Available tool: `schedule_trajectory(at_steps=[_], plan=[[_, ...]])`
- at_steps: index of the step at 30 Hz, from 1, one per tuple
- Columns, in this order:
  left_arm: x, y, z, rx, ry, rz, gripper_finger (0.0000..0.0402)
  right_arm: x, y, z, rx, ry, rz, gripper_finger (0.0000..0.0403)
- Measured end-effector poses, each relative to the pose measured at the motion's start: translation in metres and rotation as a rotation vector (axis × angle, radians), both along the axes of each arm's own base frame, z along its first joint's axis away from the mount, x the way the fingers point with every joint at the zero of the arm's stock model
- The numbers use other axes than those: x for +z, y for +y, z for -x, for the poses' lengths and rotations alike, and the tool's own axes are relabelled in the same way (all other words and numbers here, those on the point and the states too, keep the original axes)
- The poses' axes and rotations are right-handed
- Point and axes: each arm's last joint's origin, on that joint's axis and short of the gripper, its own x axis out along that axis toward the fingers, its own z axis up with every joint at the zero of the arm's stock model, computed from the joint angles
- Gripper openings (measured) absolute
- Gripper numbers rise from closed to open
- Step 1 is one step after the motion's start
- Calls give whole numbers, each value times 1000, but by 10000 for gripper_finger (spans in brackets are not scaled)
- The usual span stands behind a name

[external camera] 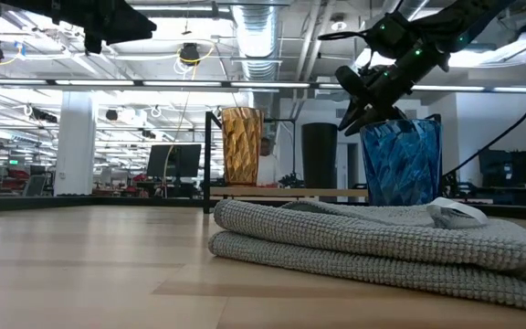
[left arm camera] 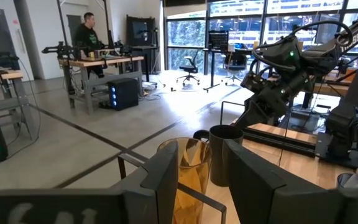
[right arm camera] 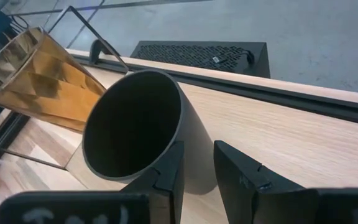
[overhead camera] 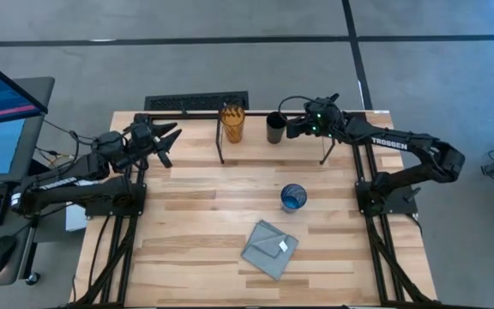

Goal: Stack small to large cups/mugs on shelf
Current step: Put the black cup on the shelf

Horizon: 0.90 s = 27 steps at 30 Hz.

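From above, I am reaching my right gripper [overhead camera: 292, 127] in from the right toward the black cup [overhead camera: 275, 127] standing upright on the shelf [overhead camera: 268, 148], with the amber tumbler [overhead camera: 232, 123] just beside it on the far side from me. My left gripper [overhead camera: 168, 142] is waiting open, off the shelf's left end, so my right arm is the nearer one. The blue cup [overhead camera: 293, 197] is standing alone on the table, near the grey cloth [overhead camera: 269, 249].

From table height, my right gripper [external camera: 359, 100] is hanging by the black cup's [external camera: 319, 155] rim; its long axis is slanting downward.

Through my left wrist, I am seeing the amber tumbler [left arm camera: 188, 171] and black cup [left arm camera: 225, 153] side by side.

Through my right wrist, my fingers [right arm camera: 169, 171] are standing slightly apart short of the black cup, both outside its mouth; they are not pinching it yet.
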Motion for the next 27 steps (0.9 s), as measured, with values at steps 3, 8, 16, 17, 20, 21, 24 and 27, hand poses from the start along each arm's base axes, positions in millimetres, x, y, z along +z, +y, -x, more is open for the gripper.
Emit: schedule_trajectory(at_steps=[3,8,16,17,20,21,24,27], plan=[[0,0,0,0,0,0,119,0,0,0,1,0,0,107],[0,0,0,0,1,-1,119,0,0,0,7,-1,-2,107],[-3,0,0,1,25,13,119,0,2,-2,33,-9,-12,107],[-3,0,0,2,26,13,119,0,2,-2,34,-9,-12,107],[-4,0,0,4,32,16,119,0,2,-2,34,-10,-12,107],[-4,0,0,5,32,16,119,0,2,-2,34,-10,-12,107],[-4,0,0,5,32,17,119,1,2,-2,34,-18,-6,107],[-4,0,0,5,31,18,119,3,1,-3,34,-40,10,107]])
